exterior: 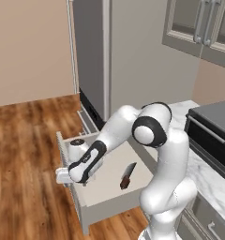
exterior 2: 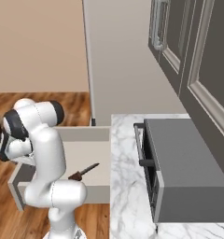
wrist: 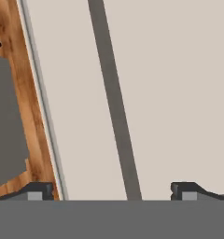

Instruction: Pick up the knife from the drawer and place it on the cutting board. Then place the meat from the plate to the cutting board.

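Observation:
The drawer (exterior: 109, 190) stands pulled out, cream with a pale floor (exterior 2: 83, 154). The knife (exterior: 128, 176) lies inside it toward the right, reddish-brown handle nearest the front, grey blade pointing back; it also shows in the right base view (exterior 2: 83, 172). My gripper (exterior: 82, 183) hangs over the drawer's left part, well left of the knife. In the hand view the gripper (wrist: 113, 191) is open, fingertips (wrist: 39, 190) wide apart, nothing between them, with the pale drawer floor (wrist: 179, 93) below. The cutting board, meat and plate are out of view.
A dark oven-like appliance (exterior 2: 184, 172) sits on the white marble counter (exterior 2: 128, 196) right of the drawer. A tall grey fridge (exterior: 114, 56) stands behind. Wood floor (exterior: 25, 178) spreads to the left of the drawer.

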